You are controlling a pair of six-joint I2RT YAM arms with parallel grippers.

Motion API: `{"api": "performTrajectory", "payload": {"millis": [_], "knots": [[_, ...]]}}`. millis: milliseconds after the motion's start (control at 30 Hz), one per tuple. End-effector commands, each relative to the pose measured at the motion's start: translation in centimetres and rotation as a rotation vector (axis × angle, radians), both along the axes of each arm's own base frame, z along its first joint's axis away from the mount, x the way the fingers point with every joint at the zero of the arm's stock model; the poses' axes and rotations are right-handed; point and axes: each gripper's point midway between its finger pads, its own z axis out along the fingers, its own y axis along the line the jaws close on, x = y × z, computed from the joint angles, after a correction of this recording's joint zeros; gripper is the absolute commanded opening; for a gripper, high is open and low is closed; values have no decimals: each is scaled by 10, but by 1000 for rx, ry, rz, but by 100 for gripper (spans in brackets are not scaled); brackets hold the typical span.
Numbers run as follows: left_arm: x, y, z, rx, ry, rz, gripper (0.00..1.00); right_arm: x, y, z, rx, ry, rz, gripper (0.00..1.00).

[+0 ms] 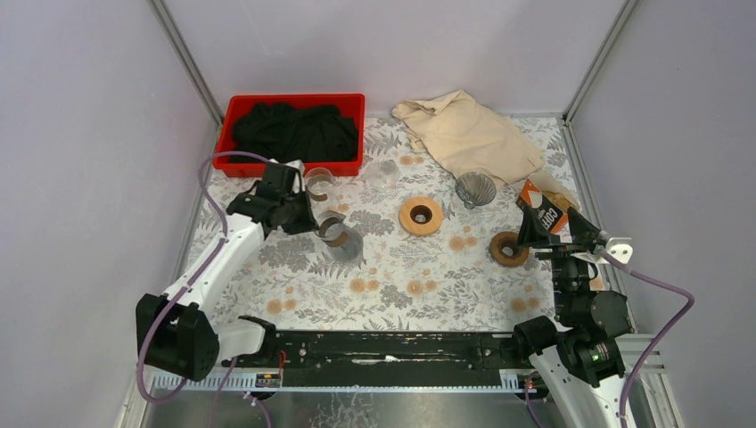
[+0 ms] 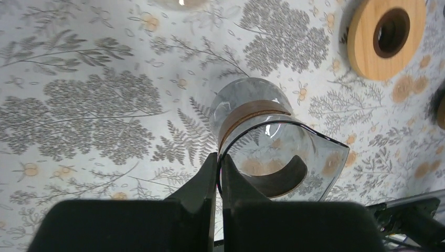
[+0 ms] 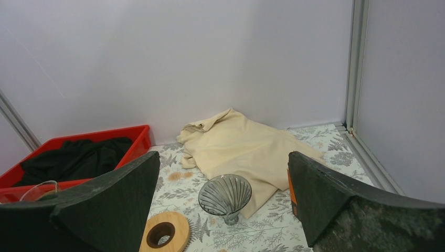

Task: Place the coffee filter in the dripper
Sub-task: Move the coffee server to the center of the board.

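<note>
Standing upright, a ribbed, smoky-grey glass cone dripper point(image 3: 224, 195)

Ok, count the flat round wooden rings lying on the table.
2. A light wooden ring at the middle of the table; a darker wooden ring just right of it. More could be hidden.

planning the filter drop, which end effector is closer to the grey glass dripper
Right. The open right end effector sits to the near right of the dripper, facing it; the left end effector is far to its left, shut on the glass carafe rim.
</note>
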Motion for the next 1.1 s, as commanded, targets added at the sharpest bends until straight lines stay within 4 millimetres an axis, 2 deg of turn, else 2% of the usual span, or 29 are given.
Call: {"api": "performTrajectory", "payload": {"millis": [0, 333, 500, 667, 900, 1067], "knots": [[6, -26, 11, 1, -35, 0, 0, -1, -4, 10, 10, -18, -18, 99], [1, -105, 0, 103, -37, -177, 0, 1, -3, 8, 4, -6, -19, 99], [-5, -133, -6, 166, -37, -244, 0, 2, -1, 7, 1, -3, -10, 99], [-10, -145, -7, 255, -53, -264, 0, 3, 0, 6, -3, 2, -6, 99], [-16, -150, -5, 313, -78, -234, 1, 4, 1, 6, -6, 5, -5, 99], [-19, -151, -3, 338, -103, -221, 14, 5, 2, 6, -7, 9, 0, 99]]}}
